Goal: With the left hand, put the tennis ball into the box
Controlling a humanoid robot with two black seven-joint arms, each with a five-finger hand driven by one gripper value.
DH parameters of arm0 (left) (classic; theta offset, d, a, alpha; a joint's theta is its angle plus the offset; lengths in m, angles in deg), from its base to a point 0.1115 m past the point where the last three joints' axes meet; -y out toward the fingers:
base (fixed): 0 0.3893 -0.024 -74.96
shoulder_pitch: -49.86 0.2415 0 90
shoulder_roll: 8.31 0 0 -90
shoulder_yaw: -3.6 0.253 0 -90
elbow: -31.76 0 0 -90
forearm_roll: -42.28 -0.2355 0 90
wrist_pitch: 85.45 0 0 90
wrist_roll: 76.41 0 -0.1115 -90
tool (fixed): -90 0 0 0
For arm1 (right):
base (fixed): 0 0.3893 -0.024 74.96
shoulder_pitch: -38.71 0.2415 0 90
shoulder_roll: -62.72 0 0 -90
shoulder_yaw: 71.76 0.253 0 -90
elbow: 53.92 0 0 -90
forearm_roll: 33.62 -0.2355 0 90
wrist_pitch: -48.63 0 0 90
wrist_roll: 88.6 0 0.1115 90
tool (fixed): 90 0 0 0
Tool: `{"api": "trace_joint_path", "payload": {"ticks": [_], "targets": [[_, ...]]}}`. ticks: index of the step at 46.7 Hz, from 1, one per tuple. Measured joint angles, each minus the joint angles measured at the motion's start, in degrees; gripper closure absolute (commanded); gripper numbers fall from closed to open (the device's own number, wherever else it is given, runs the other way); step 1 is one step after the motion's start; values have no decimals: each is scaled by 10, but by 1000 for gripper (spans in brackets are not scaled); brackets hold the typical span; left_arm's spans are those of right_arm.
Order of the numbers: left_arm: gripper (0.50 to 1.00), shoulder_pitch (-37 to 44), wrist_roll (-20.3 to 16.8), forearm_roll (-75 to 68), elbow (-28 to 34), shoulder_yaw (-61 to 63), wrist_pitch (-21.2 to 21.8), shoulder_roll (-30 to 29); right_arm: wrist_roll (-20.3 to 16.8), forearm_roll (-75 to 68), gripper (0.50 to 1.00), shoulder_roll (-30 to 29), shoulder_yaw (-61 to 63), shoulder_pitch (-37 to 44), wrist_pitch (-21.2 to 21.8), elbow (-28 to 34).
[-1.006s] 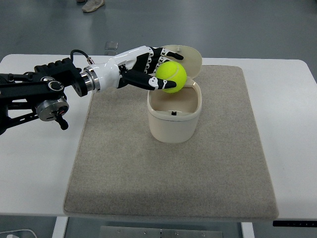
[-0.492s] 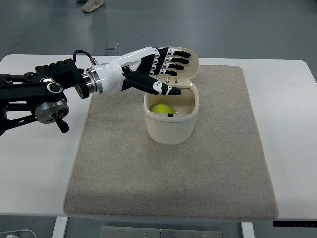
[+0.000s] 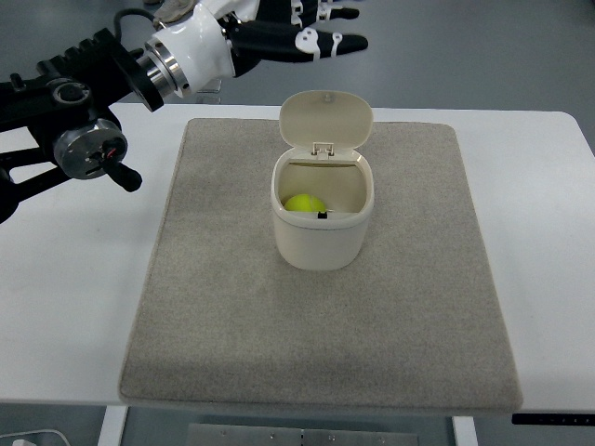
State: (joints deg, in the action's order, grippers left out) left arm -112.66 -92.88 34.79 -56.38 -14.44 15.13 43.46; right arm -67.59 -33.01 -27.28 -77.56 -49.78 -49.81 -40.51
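- A robotics lab or test room, not a home.
- A plain white bench (image 3: 56, 307) with rounded corners carries a grey felt mat (image 3: 232, 344) laid out as a work area.
- The floor (image 3: 465, 56) beyond is smooth grey, like an industrial hall.
- A black mechanical arm (image 3: 65, 121) with exposed joints and a cable reaches in from the left.

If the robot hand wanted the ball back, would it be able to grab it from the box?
Probably yes. The lid stands open, nothing covers the ball in the box, and the left robot hand is empty above it.
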Motion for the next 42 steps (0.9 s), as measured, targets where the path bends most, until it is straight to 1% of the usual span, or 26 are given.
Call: {"api": "trace_joint_path", "payload": {"ticks": [5,12,16,20,30,42], "targets": [[619,36,-3,36,60,-59,2,2,0,0,562,0,0,0,0,0],[621,106,-9,45,123,-156,-17,6,0,0,562,0,0,0,0,0],[621,141,-17,45,167,-204,-47,12,0,0,562,0,0,0,0,0],[636,167,-22,46,209,-233,-78,24,0,0,562,0,0,0,0,0],[636,206,-65,46,299,-261,-167,62,0,0,562,0,0,0,0,0],[636,215,-75,45,398,-261,-224,122,0,0,562,0,0,0,0,0]]}}
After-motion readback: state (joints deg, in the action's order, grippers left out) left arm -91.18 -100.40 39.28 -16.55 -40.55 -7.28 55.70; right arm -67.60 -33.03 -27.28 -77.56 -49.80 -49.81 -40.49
